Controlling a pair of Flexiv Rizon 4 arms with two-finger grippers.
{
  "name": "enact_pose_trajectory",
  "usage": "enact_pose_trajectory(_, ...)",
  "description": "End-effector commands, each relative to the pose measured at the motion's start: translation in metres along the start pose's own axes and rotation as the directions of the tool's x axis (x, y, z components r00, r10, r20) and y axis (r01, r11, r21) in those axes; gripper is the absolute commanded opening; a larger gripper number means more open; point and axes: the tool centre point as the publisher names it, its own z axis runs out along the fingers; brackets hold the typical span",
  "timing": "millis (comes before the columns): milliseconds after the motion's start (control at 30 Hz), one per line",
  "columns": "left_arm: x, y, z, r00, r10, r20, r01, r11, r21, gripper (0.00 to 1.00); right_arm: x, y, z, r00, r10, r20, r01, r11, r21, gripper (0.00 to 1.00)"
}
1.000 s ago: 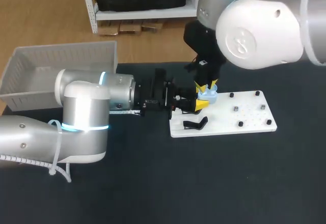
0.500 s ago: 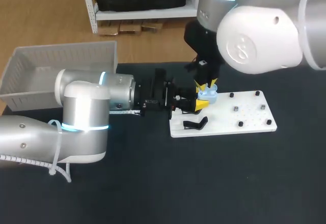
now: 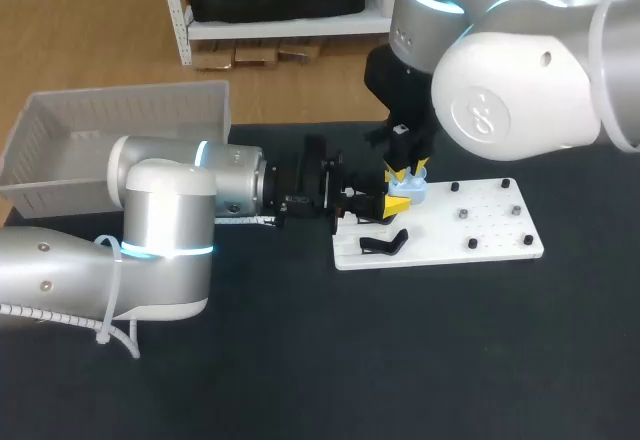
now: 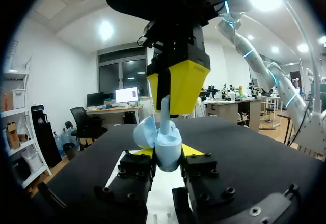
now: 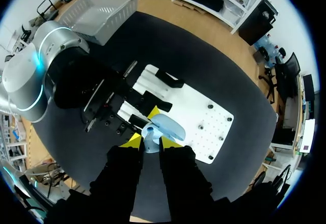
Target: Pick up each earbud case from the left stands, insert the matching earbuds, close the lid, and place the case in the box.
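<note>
Where the white board (image 3: 440, 242) ends on its left side, both arms crowd into the same small spot. The left arm's fingers (image 3: 396, 204) come in level over that edge and are clamped on the light-blue earbud case (image 4: 168, 147) from two sides, holding it upright just above the board. The case's lid (image 4: 144, 132) is tipped open.

The right arm's fingers (image 3: 407, 172) hang straight down over the case, drawn close together. In the left wrist view they pinch the pale stem of an earbud (image 4: 165, 114), whose lower end meets the open case. There is barely any gap between the two sets of yellow tips, so room right around the case is tight.

A black stand (image 3: 384, 243) lies on the board's near left corner, just beside the left arm's fingers and below the case. Small dark pegs (image 3: 463, 214) dot the board's right half, apart from both arms.

A broad stretch of dark desk (image 3: 400, 360) runs from the board's near edge to the desk's near edge, and more lies to the board's right. The box (image 3: 60, 175), a pale slotted basket, sits at the desk's far left edge behind the left arm, well apart from the case.
</note>
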Motion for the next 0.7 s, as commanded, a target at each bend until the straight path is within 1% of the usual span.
enact_pose_trajectory(33,0.0009,-0.0009,0.0002,1.0,0.003,0.003,-0.003,1.0,-0.005,0.0,0.0045,0.0,0.0011,1.0,0.001,0.013,-0.001,1.0,0.004,0.0)
enact_pose_trajectory(700,0.0009,-0.0009,0.0002,1.0,0.003,0.003,-0.003,1.0,-0.005,0.0,0.0054,0.0007,0.0063,1.0,0.009,0.009,-0.009,1.0,0.009,0.0)
